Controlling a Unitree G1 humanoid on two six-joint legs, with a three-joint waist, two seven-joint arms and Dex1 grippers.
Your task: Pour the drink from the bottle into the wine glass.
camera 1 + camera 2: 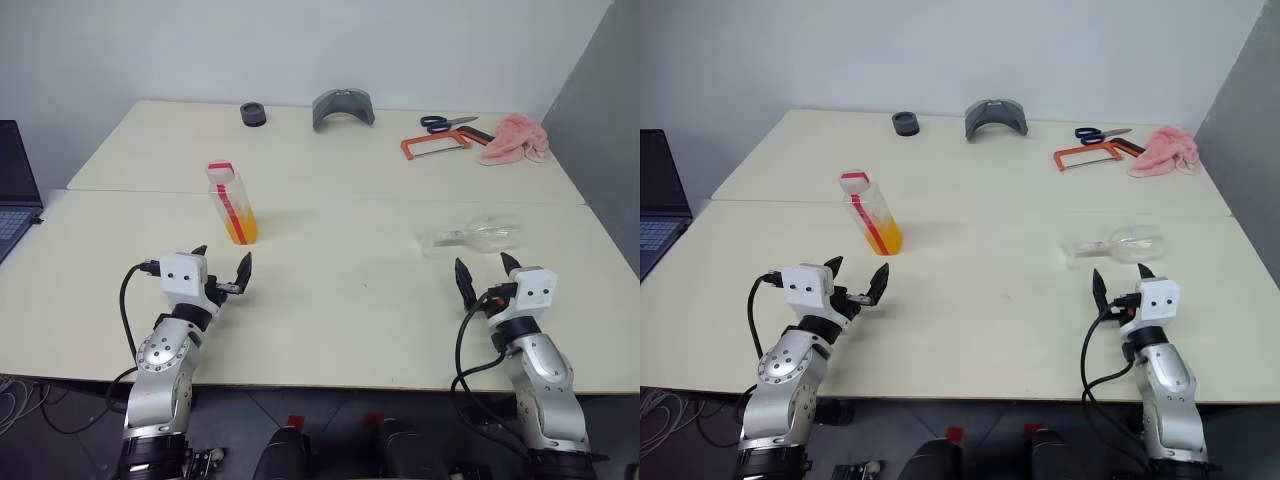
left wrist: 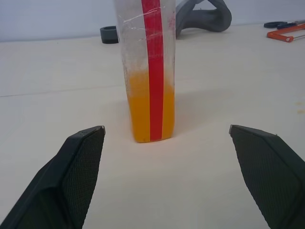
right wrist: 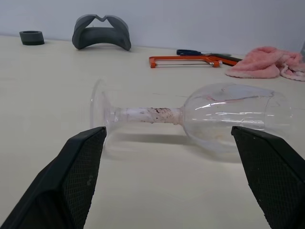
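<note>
bottle (image 1: 231, 204) stands ahead of spread left fingers (image 1: 240, 272); wine glass (image 1: 472, 237) lies before spread right fingers (image 1: 464, 283).

No readable text, brand, number or sign stands on anything. The bottle (image 1: 232, 207), at about 10 o'clock on the table (image 1: 330, 300), carries a label (image 2: 155, 71) that is only a red stripe, without letters.

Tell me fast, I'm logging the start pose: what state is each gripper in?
Left gripper: open, holding nothing, short of the bottle.
Right gripper: open, holding nothing, short of the wine glass lying on its side.
</note>
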